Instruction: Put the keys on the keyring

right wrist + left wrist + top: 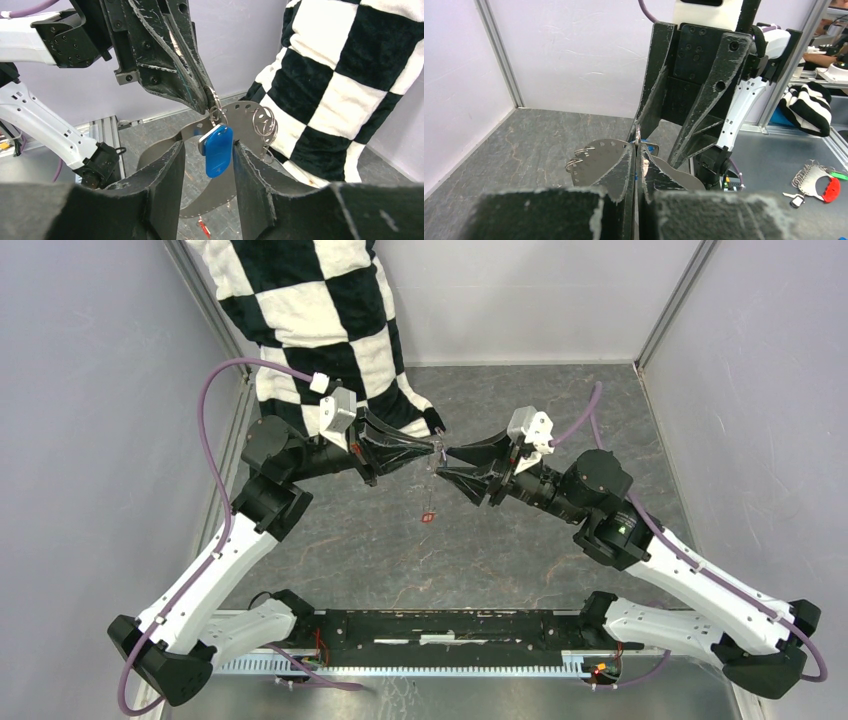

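Observation:
My left gripper (437, 447) is shut on the top of the keyring (245, 115), a flat grey metal band with holes, and holds it up over the middle of the table. The keyring hangs in front of the shut fingers in the left wrist view (599, 160). The blue key (218, 150) dangles from a small wire ring right at the left fingertips. My right gripper (209, 145) is open around the blue key, with its right finger at the key's edge and a gap on the left. The red key (202, 227) hangs below the band's lower edge (428, 515).
A black-and-white checkered cloth (310, 310) hangs at the back left, close behind the grippers (340, 75). Spare wire rings (265, 122) hang from the band. Grey walls enclose the stone-patterned table (520, 550). Another bunch of keys (819, 180) lies outside the cell.

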Motion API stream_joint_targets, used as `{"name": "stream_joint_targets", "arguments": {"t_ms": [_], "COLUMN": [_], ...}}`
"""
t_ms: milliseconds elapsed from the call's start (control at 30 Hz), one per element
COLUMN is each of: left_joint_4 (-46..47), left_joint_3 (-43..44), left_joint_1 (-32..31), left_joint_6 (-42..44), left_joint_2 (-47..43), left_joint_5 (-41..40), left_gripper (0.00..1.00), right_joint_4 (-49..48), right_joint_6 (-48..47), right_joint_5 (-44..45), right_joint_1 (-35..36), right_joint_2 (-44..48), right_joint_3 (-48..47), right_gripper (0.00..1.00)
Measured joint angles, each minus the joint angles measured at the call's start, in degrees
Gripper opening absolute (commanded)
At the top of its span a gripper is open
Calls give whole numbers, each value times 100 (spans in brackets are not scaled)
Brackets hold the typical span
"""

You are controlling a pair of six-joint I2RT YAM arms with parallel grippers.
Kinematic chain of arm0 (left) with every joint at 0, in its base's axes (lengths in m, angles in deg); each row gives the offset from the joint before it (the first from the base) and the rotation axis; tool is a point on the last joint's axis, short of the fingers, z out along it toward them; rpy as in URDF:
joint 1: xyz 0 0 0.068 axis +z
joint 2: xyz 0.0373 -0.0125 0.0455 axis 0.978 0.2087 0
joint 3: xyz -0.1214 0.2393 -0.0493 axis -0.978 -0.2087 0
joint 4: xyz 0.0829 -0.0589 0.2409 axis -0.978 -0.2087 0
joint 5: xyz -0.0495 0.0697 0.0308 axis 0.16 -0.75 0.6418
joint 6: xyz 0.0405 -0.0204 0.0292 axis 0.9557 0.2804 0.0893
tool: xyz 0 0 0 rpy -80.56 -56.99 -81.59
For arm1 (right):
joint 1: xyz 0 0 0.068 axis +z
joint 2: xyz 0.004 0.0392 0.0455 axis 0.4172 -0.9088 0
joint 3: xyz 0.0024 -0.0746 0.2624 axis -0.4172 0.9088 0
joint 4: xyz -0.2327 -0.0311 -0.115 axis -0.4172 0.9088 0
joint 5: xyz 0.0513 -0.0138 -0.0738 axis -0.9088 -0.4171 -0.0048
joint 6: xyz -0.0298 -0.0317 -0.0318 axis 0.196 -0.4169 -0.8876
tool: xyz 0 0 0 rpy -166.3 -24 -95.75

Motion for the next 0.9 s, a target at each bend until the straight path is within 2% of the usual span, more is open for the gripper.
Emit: {"name": "stream_joint_targets", "arguments": {"t_ms": [233, 433, 500, 667, 900], "left_joint_4": [7, 7, 7, 7, 11], "left_joint_3": [0, 0, 0, -20, -55], "left_joint_1": [0, 0, 0, 0, -2], "left_joint_6": [-17, -17, -17, -17, -17], "left_joint_2": [0, 0, 0, -17, -42], "left_joint_5": [254, 299, 299, 291, 289], "left_gripper": [2, 2, 2, 2, 2], "right_joint_4": [0, -9, -9, 24, 229], "right_joint_6": [-35, -79, -98, -103, -98], "right_joint_5": [142, 177, 173, 155, 37], "right_joint_1": [0, 0, 0, 0, 0], "right_joint_2": [7, 68, 68, 94, 170], "right_joint_3": [24, 85, 87, 90, 90], "right_gripper": [37, 12, 6, 1, 0]}}
